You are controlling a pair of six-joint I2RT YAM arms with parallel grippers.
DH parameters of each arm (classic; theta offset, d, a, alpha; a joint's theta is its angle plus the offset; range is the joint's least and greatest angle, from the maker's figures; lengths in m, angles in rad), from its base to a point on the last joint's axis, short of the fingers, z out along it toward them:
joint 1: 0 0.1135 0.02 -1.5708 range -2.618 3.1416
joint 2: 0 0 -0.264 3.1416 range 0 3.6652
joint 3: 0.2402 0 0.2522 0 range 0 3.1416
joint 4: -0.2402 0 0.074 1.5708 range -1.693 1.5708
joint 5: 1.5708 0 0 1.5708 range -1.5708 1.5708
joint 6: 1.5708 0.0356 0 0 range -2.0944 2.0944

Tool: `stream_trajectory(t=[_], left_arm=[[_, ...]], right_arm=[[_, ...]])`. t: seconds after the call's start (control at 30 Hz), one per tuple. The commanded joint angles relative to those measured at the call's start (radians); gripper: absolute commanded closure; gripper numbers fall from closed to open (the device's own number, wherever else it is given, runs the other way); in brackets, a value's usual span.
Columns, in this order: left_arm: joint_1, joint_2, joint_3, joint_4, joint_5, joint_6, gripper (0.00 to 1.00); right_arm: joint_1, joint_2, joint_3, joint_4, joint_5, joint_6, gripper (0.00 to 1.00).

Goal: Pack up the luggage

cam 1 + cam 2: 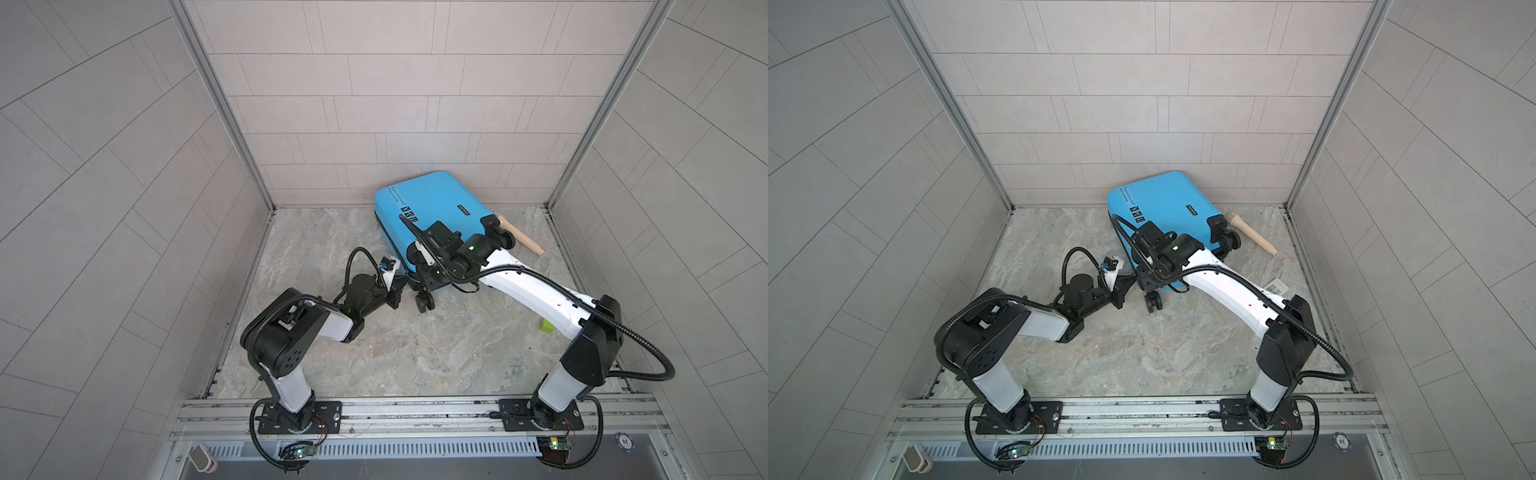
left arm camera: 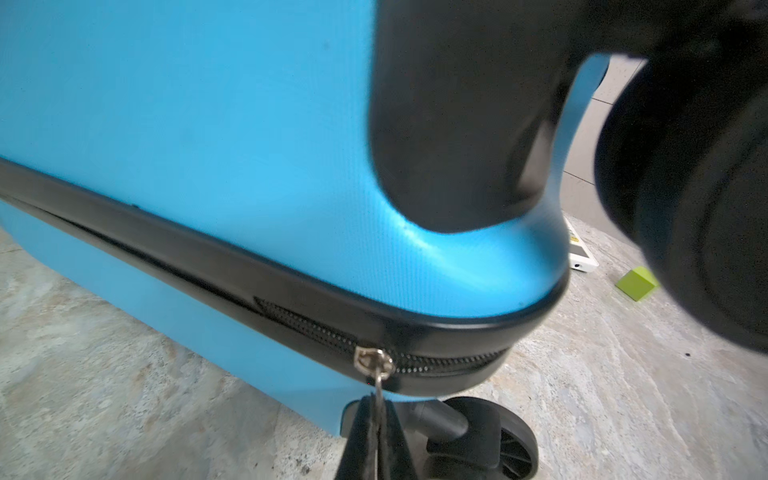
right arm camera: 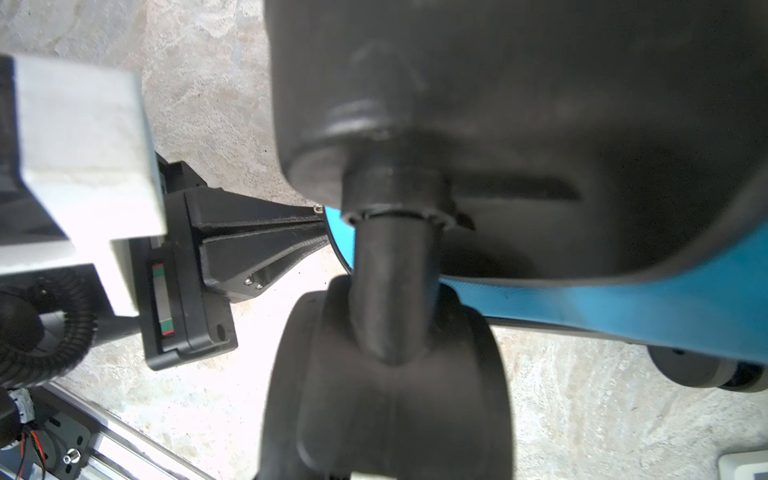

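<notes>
Grey tiled walls (image 1: pixel 374 104) on three sides; marbled stone floor (image 1: pixel 415 357); aluminium rail (image 1: pixel 415 409) along front. Left gripper (image 2: pixel 376 419) clenched on zipper pull (image 2: pixel 379 384). Blue luggage (image 1: pixel 432 199) face-up at back centre, near rear wall. Right gripper (image 1: pixel 428 280) at luggage's near wheel corner; grip unclear. Beige wooden peg (image 1: pixel 521 235) just right of luggage; green block (image 1: pixel 546 325) beside right arm.

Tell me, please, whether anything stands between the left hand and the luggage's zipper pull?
Nothing visible does: the left hand is already shut on the zipper pull, at a corner of the luggage near a wheel.
</notes>
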Motion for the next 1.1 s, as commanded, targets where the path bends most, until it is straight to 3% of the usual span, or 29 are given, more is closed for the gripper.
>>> stream_trajectory(t=[0.0, 0.4, 1.07], left_arm=[[-0.008, -0.063, 0.004, 0.034, 0.096, 0.011, 1.00], [-0.037, -0.114, 0.040, -0.071, 0.189, -0.051, 1.00], [-0.195, -0.167, 0.083, -0.121, 0.184, -0.080, 1.00]], right_arm=[[0.013, -0.068, 0.086, 0.094, 0.002, -0.076, 1.00], [0.013, -0.061, 0.078, 0.160, 0.027, -0.161, 1.00], [-0.015, -0.064, 0.010, 0.319, -0.055, -0.083, 1.00]])
